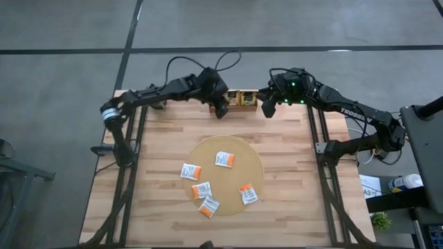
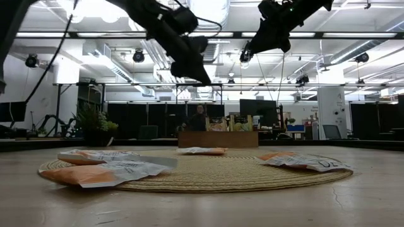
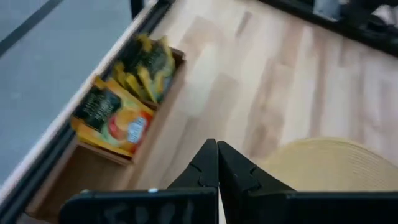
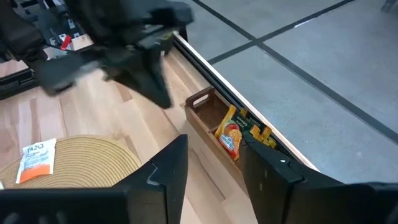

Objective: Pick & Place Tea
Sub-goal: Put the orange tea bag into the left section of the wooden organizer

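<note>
Now hovering over wooden tray (image 1: pixel 244 99) with tea sachets (image 4: pixel 239 134): right gripper (image 1: pixel 268 107) half open, holding nothing; left gripper (image 1: pixel 221 109) closed, empty

Both arms are extended toward the far edge of the table (image 1: pixel 291 138) and are held raised above it, as is seen from the low view. The left arm is reached in from the far left corner, and its left gripper (image 1: pixel 221 109) is poised near the middle of the far edge, angled downward. Its fingers (image 3: pixel 214 167) are pressed together with nothing between them. The right arm is reached in from the right edge, elbow bent, and its right gripper (image 1: pixel 268 108) is held just beside the left one, well clear of it. Its fingers (image 4: pixel 166 171) are parted, and nothing is gripped.
</note>
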Available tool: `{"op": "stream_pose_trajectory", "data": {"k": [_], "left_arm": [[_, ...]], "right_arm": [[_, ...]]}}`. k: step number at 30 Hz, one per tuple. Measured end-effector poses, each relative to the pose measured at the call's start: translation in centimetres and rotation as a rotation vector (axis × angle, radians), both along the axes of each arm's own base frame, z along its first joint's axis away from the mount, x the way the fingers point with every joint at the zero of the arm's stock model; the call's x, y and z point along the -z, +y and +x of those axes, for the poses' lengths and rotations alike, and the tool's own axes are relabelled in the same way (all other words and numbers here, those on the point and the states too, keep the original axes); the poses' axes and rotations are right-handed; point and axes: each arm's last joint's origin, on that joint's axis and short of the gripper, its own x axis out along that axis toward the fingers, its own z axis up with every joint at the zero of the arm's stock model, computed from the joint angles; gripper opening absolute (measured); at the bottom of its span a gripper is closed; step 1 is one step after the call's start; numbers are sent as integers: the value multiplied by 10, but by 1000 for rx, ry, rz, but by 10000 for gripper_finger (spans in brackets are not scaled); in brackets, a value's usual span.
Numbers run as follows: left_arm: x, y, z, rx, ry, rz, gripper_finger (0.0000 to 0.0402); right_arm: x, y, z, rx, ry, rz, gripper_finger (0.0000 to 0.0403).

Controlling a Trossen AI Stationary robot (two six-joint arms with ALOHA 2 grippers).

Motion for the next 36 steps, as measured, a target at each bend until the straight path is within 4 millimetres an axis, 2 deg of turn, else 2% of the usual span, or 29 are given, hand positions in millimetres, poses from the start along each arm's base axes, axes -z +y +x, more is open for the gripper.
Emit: {"op": "stream_pose_trajectory", "data": {"k": [8, 13, 19, 23, 29, 36], "left_arm": [[-4, -45, -48, -30, -200, -38, 0], [-4, -63, -83, -98, -309, -127, 4], [-4, -81, -113, -105, -347, -176, 43], [-8, -90, -119, -79, -363, -173, 86], [-4, -99, -118, 10, -350, -199, 141], [-1, -109, -116, 146, -338, -264, 167]], "right_arm": [[0, 1, 0, -17, -6, 17, 162], [0, 1, 0, -16, -8, 20, 172], [1, 1, 1, 16, -33, 74, 178], [1, 1, 1, 43, -55, 124, 177], [2, 7, 3, 44, -56, 172, 179], [10, 25, 6, 19, 9, 261, 189]]}}
